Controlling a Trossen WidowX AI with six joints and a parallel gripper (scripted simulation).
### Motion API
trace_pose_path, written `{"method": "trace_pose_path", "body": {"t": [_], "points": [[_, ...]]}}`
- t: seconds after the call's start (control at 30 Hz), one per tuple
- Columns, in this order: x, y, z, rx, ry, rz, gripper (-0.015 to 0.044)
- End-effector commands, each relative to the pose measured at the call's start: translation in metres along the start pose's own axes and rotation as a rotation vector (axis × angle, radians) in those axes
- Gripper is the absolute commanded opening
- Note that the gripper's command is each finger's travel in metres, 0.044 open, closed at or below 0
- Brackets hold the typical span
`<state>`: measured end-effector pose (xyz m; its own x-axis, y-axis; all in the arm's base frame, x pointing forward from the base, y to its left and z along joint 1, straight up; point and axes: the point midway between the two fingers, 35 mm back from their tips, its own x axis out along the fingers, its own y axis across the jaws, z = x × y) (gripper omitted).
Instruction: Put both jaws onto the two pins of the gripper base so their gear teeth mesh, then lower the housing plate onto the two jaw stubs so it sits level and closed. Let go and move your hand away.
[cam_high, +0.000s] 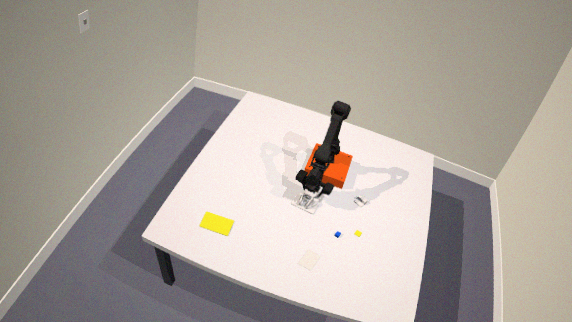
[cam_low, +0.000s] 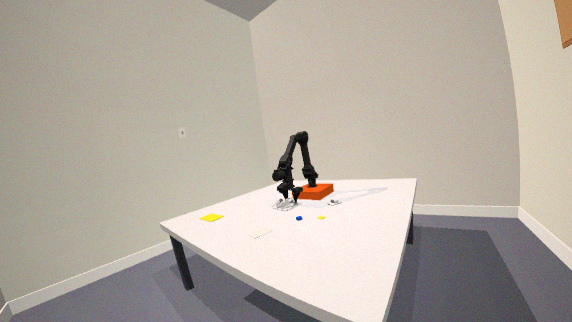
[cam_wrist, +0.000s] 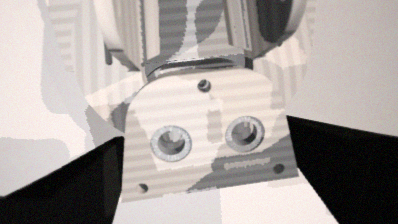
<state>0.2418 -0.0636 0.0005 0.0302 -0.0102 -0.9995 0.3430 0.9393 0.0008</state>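
The housing plate (cam_wrist: 210, 107), pale with two ringed holes and small screw holes, is between the black fingers in the wrist view. My gripper (cam_high: 312, 193) (cam_low: 290, 200) (cam_wrist: 203, 134) is shut on its sides. Beyond the plate, the left jaw (cam_wrist: 151, 35) and right jaw (cam_wrist: 239, 25) stand side by side over the white gripper base (cam_high: 311, 210) (cam_wrist: 296, 75). Grey shapes show inside both ringed holes. The plate overlaps the near part of the base. The gear teeth and pins are hidden, and I cannot tell whether the plate touches the stubs.
An orange block (cam_high: 336, 176) (cam_low: 320, 191) is under the arm. A small white-and-dark piece (cam_high: 360, 201) (cam_low: 334, 202) lies to the right. A blue cube (cam_high: 338, 234) (cam_low: 299, 218), small yellow piece (cam_high: 358, 233) (cam_low: 321, 217), beige square (cam_high: 309, 260) (cam_low: 260, 233) and yellow rectangle (cam_high: 216, 223) (cam_low: 211, 217) lie farther forward.
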Motion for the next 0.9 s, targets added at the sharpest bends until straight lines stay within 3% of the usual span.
{"method": "trace_pose_path", "body": {"t": [0.0,0.87], "points": [[0.001,0.0005,-0.0002,-0.003,0.001,0.003,0.0351],[0.006,0.0005,-0.0003,-0.001,0.001,0.003,0.0351]]}}
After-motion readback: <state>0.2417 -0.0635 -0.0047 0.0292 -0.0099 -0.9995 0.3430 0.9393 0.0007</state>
